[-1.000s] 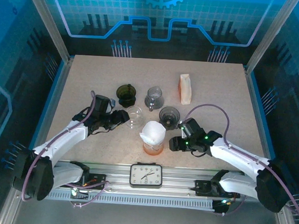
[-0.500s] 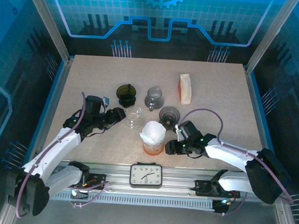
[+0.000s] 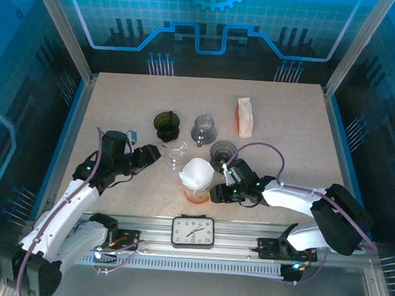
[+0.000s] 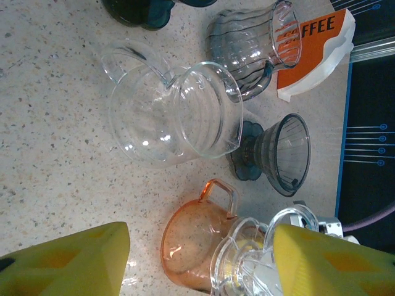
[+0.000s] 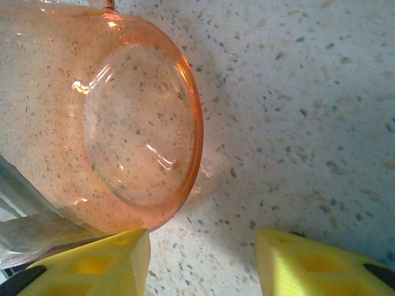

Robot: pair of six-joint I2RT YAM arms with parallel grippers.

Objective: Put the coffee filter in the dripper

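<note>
Both hands open and empty; filter seated in the dripper.
The white coffee filter (image 3: pixel 197 173) sits in the clear dripper (image 4: pixel 247 259) on top of the orange glass server (image 5: pixel 123 123), near the front of the bench (image 3: pixel 120 103). The right hand (image 5: pixel 203 246) is low beside the server's base, its yellow fingers well apart with bare bench between them. One finger is just beside the glass; contact cannot be told. The left hand (image 3: pixel 155 154) hangs near the clear glass pitcher (image 4: pixel 166 117), fingers spread, holding nothing.
</note>
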